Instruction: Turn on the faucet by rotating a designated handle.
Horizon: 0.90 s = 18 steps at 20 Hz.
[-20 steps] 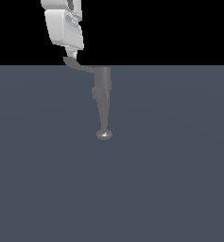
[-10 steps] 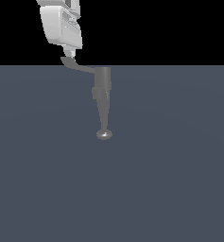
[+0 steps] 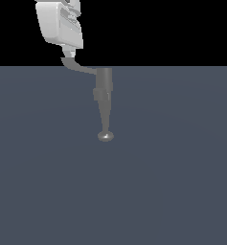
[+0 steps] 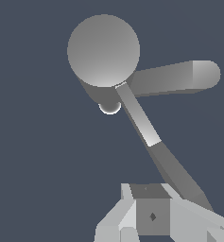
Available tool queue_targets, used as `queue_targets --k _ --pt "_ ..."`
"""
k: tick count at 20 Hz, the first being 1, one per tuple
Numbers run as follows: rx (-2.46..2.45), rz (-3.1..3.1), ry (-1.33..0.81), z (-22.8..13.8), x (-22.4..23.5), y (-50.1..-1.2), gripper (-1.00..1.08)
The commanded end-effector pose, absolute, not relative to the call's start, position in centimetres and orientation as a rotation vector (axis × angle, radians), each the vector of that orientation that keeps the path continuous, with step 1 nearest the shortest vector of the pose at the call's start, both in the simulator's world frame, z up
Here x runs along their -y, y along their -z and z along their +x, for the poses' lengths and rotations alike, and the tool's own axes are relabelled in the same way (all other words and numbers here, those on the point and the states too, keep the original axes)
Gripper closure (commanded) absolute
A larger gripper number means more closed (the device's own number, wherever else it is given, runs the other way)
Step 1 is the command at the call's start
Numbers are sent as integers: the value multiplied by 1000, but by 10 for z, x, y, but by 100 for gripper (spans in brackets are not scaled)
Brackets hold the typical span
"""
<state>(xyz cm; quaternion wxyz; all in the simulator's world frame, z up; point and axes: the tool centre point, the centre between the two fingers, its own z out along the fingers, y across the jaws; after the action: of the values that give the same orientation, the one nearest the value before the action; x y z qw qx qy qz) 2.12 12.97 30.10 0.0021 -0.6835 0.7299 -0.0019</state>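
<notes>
The grey faucet (image 3: 104, 81) stands mid-scene in the exterior view, its tapering spout ending in a shiny round knob (image 3: 105, 136). Its thin curved handle (image 3: 79, 68) projects toward the exterior view's left. My white gripper (image 3: 69, 52) hangs right above the handle's upturned tip, touching it or nearly so, with its fingers together. In the wrist view the faucet body's round top (image 4: 103, 49) is ahead. The handle (image 4: 146, 127) runs from it to beside my fingertips (image 4: 152, 216). The gripper (image 4: 151, 222) holds nothing.
A flat dark grey floor (image 3: 172, 182) spreads around the faucet, with a black background behind it. In the wrist view a thick grey cylinder (image 4: 179, 78) sticks out sideways from the faucet body.
My gripper has shifted slightly toward the exterior view's left and a little up. The handle's tip has moved slightly the same way with it.
</notes>
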Motion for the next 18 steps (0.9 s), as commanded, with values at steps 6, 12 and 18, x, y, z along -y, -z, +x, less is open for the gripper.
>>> queue_targets --k 6,12,18 --pt "-2287 -2148 7 9 -132 -302 108" --pt "-2287 -2149 5 -4 -121 -301 108" --pt "-2286 -2151 4 -18 -111 -301 108"
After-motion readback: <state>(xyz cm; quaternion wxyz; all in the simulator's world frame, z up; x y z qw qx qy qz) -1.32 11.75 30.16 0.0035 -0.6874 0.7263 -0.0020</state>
